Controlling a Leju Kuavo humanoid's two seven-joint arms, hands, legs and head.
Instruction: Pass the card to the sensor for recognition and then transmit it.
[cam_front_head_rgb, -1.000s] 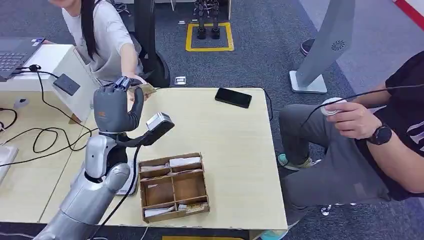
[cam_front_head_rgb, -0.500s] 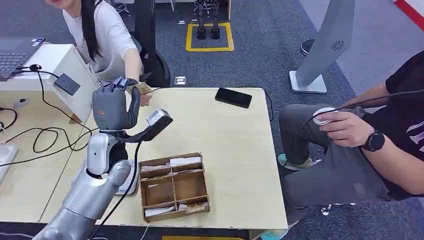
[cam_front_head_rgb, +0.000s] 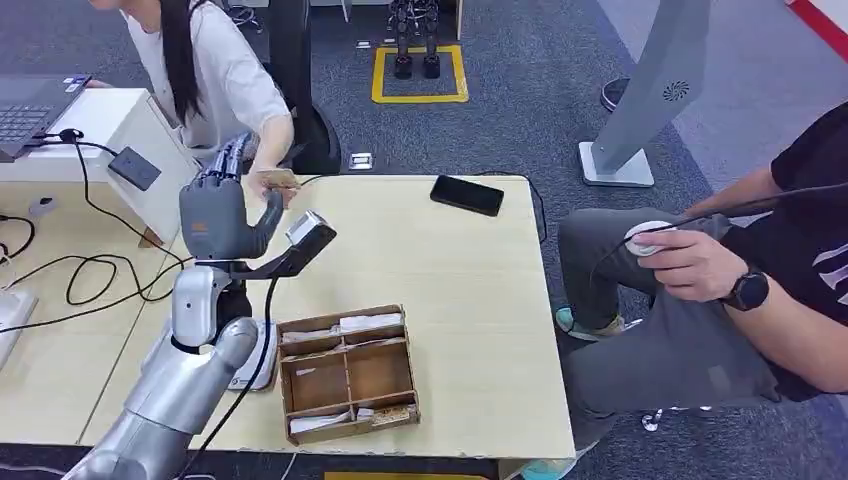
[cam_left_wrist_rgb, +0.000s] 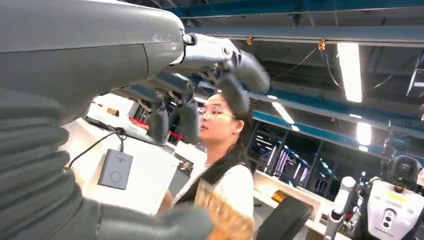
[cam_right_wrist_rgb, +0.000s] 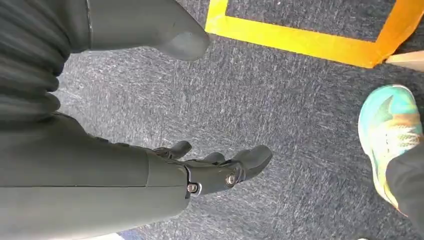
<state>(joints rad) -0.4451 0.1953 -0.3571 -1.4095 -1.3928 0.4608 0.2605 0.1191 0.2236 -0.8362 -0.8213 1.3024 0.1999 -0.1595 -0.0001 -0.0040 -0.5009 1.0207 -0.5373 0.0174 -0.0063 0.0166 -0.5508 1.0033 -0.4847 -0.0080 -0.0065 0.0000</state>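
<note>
Seemingly mid-handover: small tan card (cam_front_head_rgb: 277, 178) lies flat, long axis across, just beyond raised left hand (cam_front_head_rgb: 215, 213), whose fingers are spread, and in person's hand (cam_front_head_rgb: 268, 183). Right hand (cam_right_wrist_rgb: 220, 167) hangs low, half-curled, holding nothing.

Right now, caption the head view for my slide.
Left robot hand raised beside the card in a seated person's hand.

Tan card (cam_front_head_rgb: 277, 179) in a person's hand, beyond table's far edge.
</note>
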